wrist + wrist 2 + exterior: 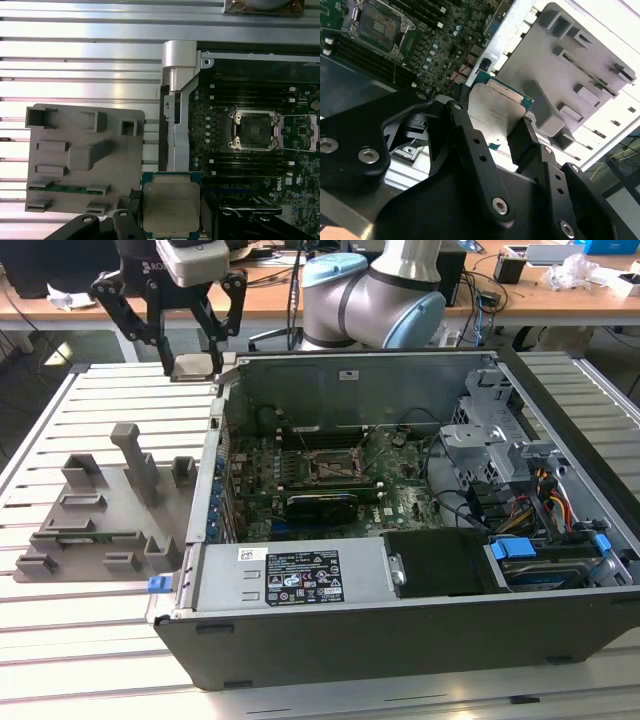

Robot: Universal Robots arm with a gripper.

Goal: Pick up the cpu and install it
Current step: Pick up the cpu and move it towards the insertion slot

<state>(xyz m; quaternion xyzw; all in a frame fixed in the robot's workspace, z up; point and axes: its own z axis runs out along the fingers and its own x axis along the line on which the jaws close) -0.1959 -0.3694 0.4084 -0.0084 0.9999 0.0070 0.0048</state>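
– While the pincer [192, 362] has the cpu [193, 367] clamped by two opposite edges, where does it hang?

– In the air at eleven o'clock in the exterior view, over the slatted counter [90, 640] and just outside the case [400, 640] wall. The tray [100, 510] lies on the counter at nine o'clock. The socket [330, 465] sits near the middle, toward four o'clock from the chip.

– How wide is the pincer?

– Closed down to the chip's width. Its fingers [465, 130] press the rim in the second wrist view, and it holds nothing else.

– Which way does the cpu face?

– It is flat, with the silver lid up toward the first wrist camera. It is near square, so I see no real long axis. In the first wrist view its edges run about parallel with the socket frame.

– What could go wrong from here?

– My guess is three things. The grip is on thin edges only, so a jolt could let the chip slip or tilt. The case wall stands between chip and socket, so a low path would likely clip it. If the chip comes down skewed or turned the wrong way, the contacts could bend. I cannot tell from here which corner is keyed.
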